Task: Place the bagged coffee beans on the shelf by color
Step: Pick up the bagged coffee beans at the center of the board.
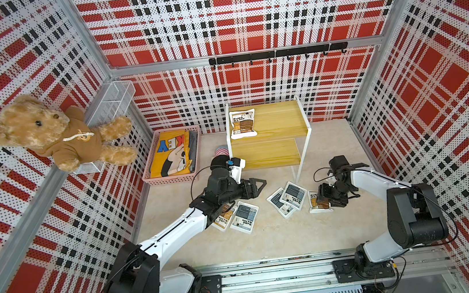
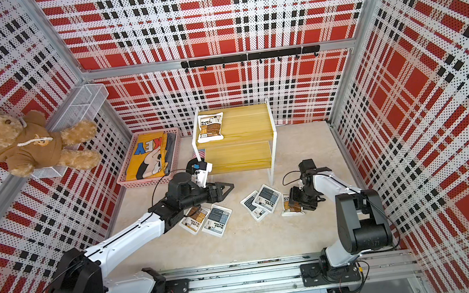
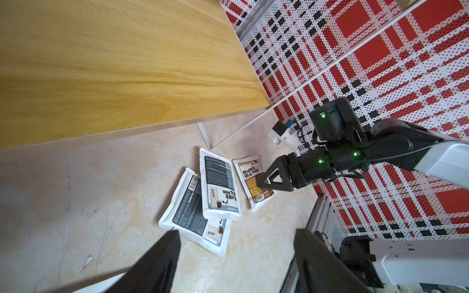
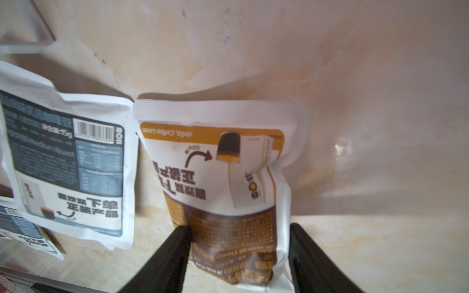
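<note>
1. Worktop (image 1: 268, 239): beige, mottled stone finish, scuffed.
2. Left pincer (image 1: 263, 183): black angular fingers spread apart, empty, above the worktop in front of the shelf.
3. Right pincer (image 4: 238, 229): tips straddle the brown-label pouch (image 4: 223, 177), 1 at each long edge. The film is buckled. Whether it is clamped cannot be told.
4. Grey-label pair (image 1: 293, 194): 2 glossy white pillowy pouches, overlapping, just beside that pouch.
5. Single grey-label pouch (image 1: 244, 216): flat on the worktop. Beside it lies a second brown pouch (image 1: 225, 214), half hidden under the left forearm.
6. Shelf (image 1: 281, 118): 2 stepped yellow-tan wood boards on thin white metal legs. A third brown pouch (image 1: 242, 123) lies on the upper board, at the end nearer the basket.
7. Pink basket (image 1: 152, 176): perforated plastic, holding a folded yellow printed cloth (image 1: 168, 154).
</note>
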